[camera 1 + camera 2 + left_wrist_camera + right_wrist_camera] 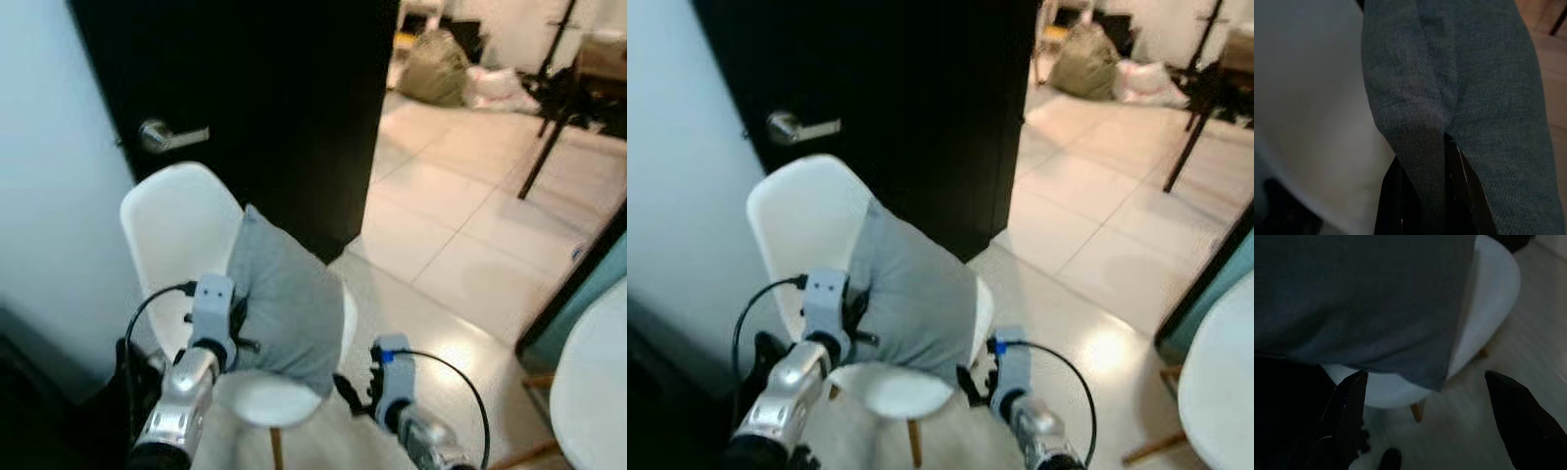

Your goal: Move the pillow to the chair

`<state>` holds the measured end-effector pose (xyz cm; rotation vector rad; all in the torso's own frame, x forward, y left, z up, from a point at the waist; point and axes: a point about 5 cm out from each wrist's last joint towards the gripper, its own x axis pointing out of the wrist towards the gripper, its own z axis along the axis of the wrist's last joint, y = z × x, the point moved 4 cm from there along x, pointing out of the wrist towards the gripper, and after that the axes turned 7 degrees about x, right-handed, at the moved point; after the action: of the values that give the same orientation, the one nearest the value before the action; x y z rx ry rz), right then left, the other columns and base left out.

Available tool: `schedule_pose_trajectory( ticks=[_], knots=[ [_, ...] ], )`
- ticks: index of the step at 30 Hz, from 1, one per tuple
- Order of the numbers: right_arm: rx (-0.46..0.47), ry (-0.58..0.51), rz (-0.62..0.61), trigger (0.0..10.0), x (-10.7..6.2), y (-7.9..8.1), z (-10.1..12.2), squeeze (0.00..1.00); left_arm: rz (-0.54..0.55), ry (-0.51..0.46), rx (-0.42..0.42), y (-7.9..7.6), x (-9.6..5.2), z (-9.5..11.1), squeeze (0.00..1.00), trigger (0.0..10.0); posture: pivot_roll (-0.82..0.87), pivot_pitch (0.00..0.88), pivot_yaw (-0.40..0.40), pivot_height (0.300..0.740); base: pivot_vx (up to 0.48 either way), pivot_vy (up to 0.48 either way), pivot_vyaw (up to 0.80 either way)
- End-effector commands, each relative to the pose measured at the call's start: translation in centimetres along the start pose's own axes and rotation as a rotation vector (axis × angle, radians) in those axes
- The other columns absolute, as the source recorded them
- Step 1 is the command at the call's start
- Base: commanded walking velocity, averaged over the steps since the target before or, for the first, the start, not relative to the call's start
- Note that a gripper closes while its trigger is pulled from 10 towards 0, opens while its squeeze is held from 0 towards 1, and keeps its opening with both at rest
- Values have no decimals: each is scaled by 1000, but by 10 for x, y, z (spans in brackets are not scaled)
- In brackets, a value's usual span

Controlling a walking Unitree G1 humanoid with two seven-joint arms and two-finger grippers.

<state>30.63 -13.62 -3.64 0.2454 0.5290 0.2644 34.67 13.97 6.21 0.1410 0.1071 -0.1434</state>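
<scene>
A soft grey woven-fabric pillow (pixel 284 299) leans on the smooth white moulded plastic chair (pixel 176 230). The left gripper (pixel 1422 196) pinches its creased edge; the right gripper (pixel 1425 396) hangs spread apart near the seat.

The pillow (pixel 284 304) hides most of the chair (pixel 176 225) seat; a second white chair (pixel 593 392) is cut off at the right edge

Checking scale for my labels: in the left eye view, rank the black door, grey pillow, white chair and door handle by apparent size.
1. black door
2. white chair
3. grey pillow
4. door handle
</scene>
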Motion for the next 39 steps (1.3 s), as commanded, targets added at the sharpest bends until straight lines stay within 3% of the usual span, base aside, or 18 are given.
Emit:
schedule_pose_trajectory(
  ticks=[1,9,25,32,39],
  knots=[
    [17,26,-24,10000,-2,-3,-8,0,7,-56,10,2,3,14,0,10000,8,0,-22,740,0,0,0],
    [19,22,-26,10000,-2,-3,-8,0,11,-30,13,2,4,10,0,10000,4,0,-22,740,0,-234,0],
    [16,30,-24,10000,-2,-2,-9,0,10,-28,10,1,5,10,0,10000,6,0,-22,740,0,0,0],
    [4,34,-1,10000,-3,0,-11,0,10,-14,12,0,5,8,0,10000,10,0,-24,740,0,-466,0],
    [-27,31,5,10000,-2,0,-9,0,13,-11,5,-1,5,6,0,10000,10,0,-24,740,0,-46,722]
  ],
)
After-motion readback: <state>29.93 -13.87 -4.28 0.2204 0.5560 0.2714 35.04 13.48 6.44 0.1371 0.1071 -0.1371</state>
